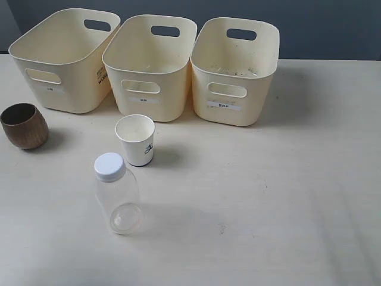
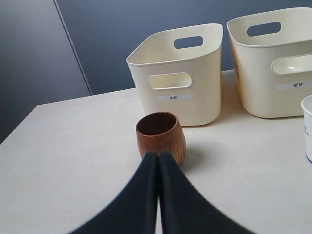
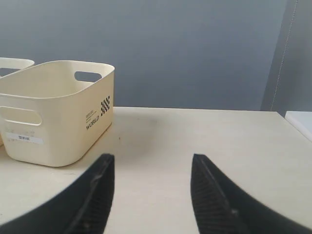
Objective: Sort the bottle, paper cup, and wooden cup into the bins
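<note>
The clear bottle with a white cap stands at the front left of the table. Behind it stands the white paper cup, whose edge also shows as the paper cup in the left wrist view. The brown wooden cup sits upright at the far left. Three cream bins line the back. My left gripper is shut and empty, just short of the wooden cup. My right gripper is open over bare table, with the right bin ahead to one side. Neither gripper shows in the exterior view.
The left bin and the middle bin stand behind the wooden cup in the left wrist view. The table's left edge lies near that cup. A dark wall runs behind the bins.
</note>
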Tool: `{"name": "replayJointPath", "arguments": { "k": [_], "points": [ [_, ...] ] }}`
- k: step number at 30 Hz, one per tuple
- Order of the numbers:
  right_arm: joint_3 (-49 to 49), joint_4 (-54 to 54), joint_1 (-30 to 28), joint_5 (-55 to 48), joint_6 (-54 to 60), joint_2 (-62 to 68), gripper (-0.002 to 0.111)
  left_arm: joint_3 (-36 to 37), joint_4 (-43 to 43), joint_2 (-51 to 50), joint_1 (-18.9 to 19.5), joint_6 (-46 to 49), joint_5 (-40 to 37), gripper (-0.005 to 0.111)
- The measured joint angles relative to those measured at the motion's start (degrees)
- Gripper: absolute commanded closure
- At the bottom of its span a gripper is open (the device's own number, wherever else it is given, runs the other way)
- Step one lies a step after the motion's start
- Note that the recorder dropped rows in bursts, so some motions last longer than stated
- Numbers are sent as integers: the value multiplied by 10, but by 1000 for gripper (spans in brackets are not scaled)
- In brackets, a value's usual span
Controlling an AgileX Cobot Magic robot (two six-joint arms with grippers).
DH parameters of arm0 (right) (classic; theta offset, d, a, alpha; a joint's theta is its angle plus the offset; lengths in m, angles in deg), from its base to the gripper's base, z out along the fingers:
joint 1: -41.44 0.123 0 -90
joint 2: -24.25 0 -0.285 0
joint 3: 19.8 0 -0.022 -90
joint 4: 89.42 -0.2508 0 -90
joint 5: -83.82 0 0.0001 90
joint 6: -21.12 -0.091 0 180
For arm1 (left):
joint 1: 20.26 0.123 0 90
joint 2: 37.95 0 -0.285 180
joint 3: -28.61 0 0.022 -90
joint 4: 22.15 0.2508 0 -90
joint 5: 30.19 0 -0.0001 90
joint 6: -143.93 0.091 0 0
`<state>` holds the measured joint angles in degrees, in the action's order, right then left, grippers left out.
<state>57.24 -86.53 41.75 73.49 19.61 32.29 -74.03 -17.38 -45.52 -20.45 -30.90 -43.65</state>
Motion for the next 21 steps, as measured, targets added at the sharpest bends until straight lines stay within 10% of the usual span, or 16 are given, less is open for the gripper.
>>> {"name": "replayJointPath", "arguments": {
  "k": [21],
  "points": [
    [0, 0, 0, 5, 0, 0, 61, 0, 0, 0, 0, 0, 0, 107]
  ]
}}
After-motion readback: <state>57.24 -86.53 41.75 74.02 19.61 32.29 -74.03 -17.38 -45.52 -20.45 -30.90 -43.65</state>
